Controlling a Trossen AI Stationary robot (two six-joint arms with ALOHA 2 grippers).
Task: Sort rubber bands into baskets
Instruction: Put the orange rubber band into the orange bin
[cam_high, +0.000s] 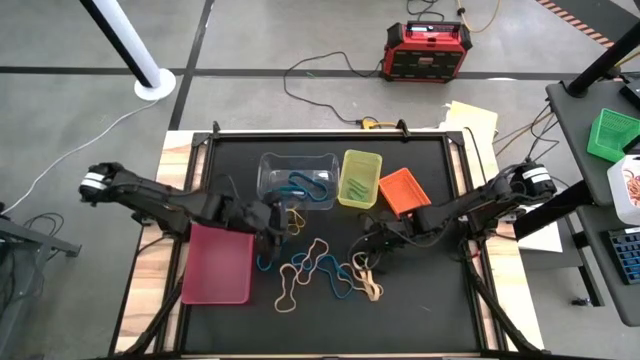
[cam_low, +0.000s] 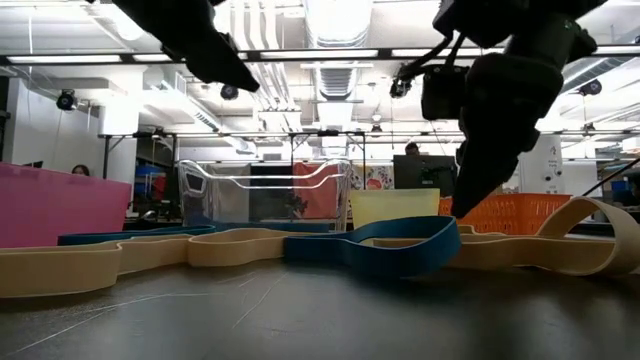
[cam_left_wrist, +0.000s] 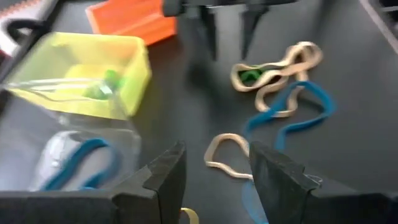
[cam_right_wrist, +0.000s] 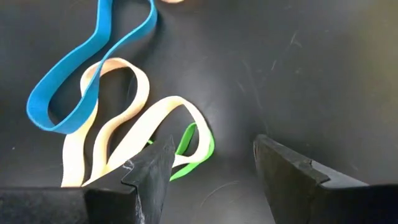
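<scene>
Black matting covers the table (cam_high: 420, 310), with a red power unit (cam_high: 423, 50) on the concrete floor beyond it. Along the far side sit the clear tub (cam_high: 297, 180) with blue bands inside, the yellow-green bin (cam_high: 359, 178) and the orange bin (cam_high: 404, 190); the pink tray (cam_high: 219, 263) lies at the left. Loose rubber bands (cam_high: 325, 275), tan and blue, sprawl across the middle of the mat. The left gripper (cam_left_wrist: 214, 177) hangs just beside the clear tub, fingers spread wide and holding nothing. The right gripper (cam_right_wrist: 211, 171) hovers over a tan band (cam_right_wrist: 127, 146) and a green band (cam_right_wrist: 193, 149), its fingers likewise parted and empty.
</scene>
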